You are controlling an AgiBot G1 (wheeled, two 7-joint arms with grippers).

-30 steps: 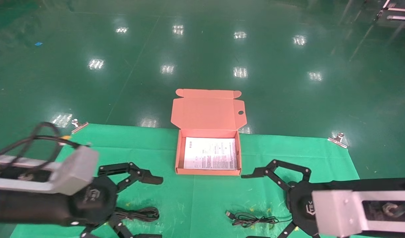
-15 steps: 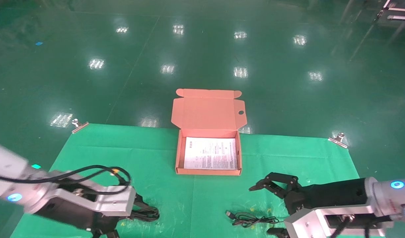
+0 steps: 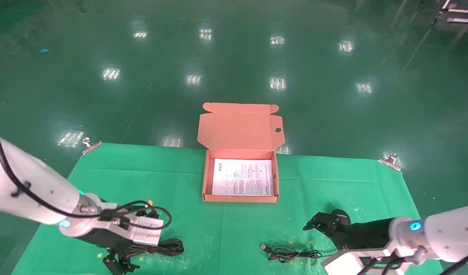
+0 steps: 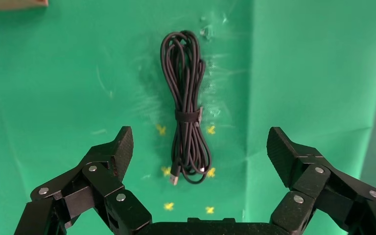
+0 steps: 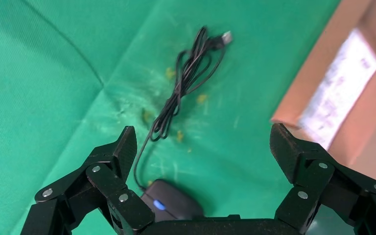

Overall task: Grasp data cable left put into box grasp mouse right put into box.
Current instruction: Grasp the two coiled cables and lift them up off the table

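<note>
Pincers both spread wide, grasping nothing. Left pincer (image 4: 199,147) hangs above the data cable (image 4: 187,107), bundled on the green surface (image 3: 173,179). Right pincer (image 5: 203,147) hangs over the mouse (image 5: 170,203) and its cord (image 5: 183,81), near the open box (image 3: 239,152), which sits between both arms.

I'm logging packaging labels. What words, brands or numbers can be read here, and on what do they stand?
None can be read.
The white printed sheet lining the box: dense rows of print, too small to read.
The mouse: only a blue light, no lettering visible.
The grippers: no legible marking.
</note>
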